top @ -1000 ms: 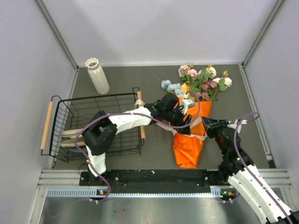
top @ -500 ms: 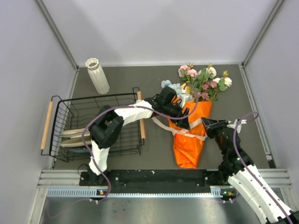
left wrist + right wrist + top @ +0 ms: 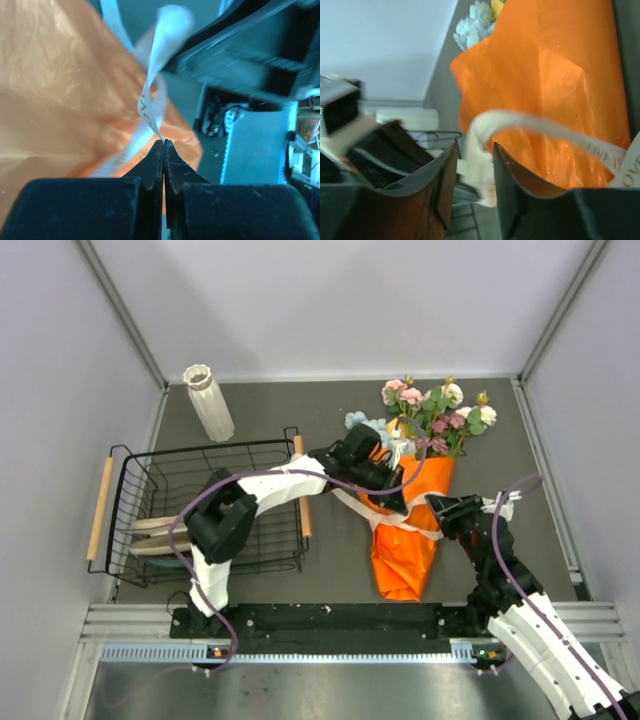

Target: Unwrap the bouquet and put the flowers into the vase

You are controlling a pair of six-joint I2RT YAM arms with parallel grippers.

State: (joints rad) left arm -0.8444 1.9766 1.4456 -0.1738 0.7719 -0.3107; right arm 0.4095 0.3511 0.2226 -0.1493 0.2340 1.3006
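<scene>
Orange paper wraps the bouquet [image 3: 405, 540], which lies on the dark grey table [image 3: 300, 410] right of centre in the overhead view, its narrow end toward the bottom of the frame. The flowers [image 3: 435, 410] fan out at the top end, pink, cream and mauve heads with a pale blue cluster to their left. A cream ribbon [image 3: 400, 523] crosses the middle of the wrap.

The left gripper [image 3: 400, 502] reaches in from the left over the wrap. In its wrist view the left gripper [image 3: 163, 142] has its jaws pressed together, pinching a strand of ribbon [image 3: 150, 95] that rises from the tips in front of the orange paper.

The right gripper [image 3: 437, 505] sits at the wrap's right edge. Its wrist view shows the fingers [image 3: 515, 180] standing apart, with a loop of ribbon [image 3: 530, 125] running down into the gap; I cannot tell whether they press on it.

The vase [image 3: 208, 400] stands in the upper left, well apart from the bouquet, above a black wire dish rack [image 3: 200, 505] at the left.
</scene>
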